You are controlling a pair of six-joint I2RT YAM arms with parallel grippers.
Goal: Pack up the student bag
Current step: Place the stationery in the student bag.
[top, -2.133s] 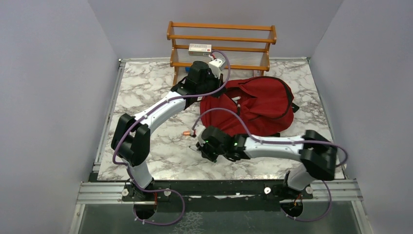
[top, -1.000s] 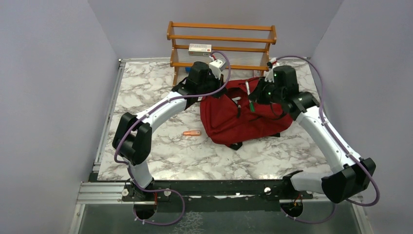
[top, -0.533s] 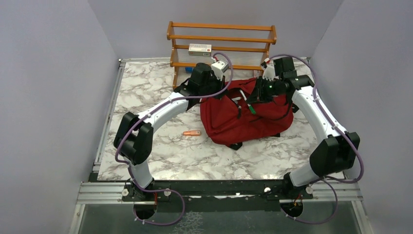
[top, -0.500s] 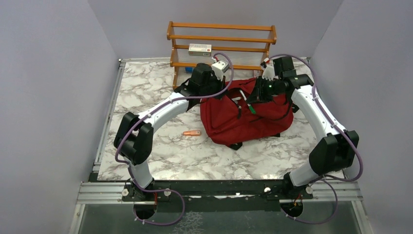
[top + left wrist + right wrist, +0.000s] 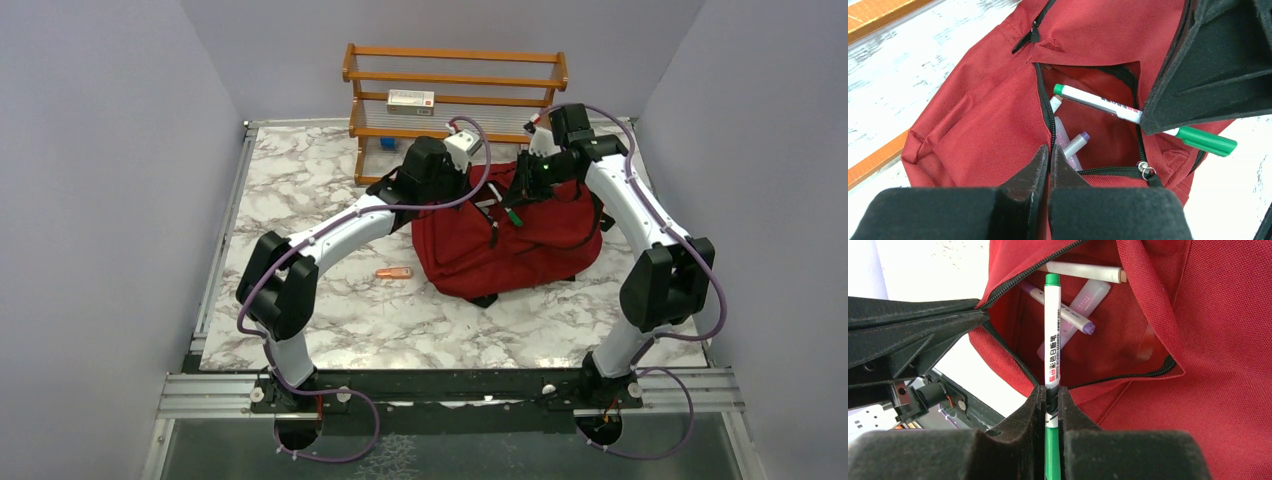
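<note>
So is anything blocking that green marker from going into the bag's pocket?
Nothing visible does. The right gripper points the green marker at the student bag's open pocket, whose edge the left gripper pinches back.

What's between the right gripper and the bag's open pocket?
The white-and-green marker, pinched in the right gripper, spans it, its tip at the unzipped pocket of the student bag. Right wrist view shows it.

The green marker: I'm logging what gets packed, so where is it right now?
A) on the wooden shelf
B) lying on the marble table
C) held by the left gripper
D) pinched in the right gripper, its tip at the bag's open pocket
D: the right gripper is closed on the green marker, whose far end points into the open pocket of the student bag, above the pens lying inside.
</note>
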